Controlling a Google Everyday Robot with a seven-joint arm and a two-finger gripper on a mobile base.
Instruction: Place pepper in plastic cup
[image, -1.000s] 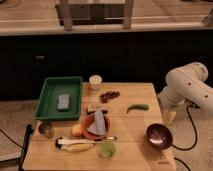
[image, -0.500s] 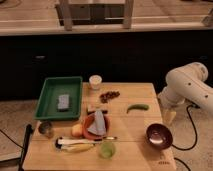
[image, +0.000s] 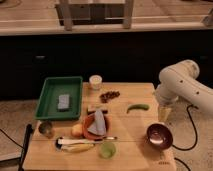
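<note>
The green pepper lies on the wooden table, right of centre, curved and alone. A green plastic cup stands near the front edge, in the middle. A white cup stands at the back of the table. My gripper hangs off the white arm at the table's right edge, to the right of the pepper and above a dark bowl; it is apart from the pepper.
A green tray with a grey sponge sits at the left. An orange plate holds a grey item. A banana, a knife, an orange fruit, a metal cup, red dried fruit and a dark bowl are around.
</note>
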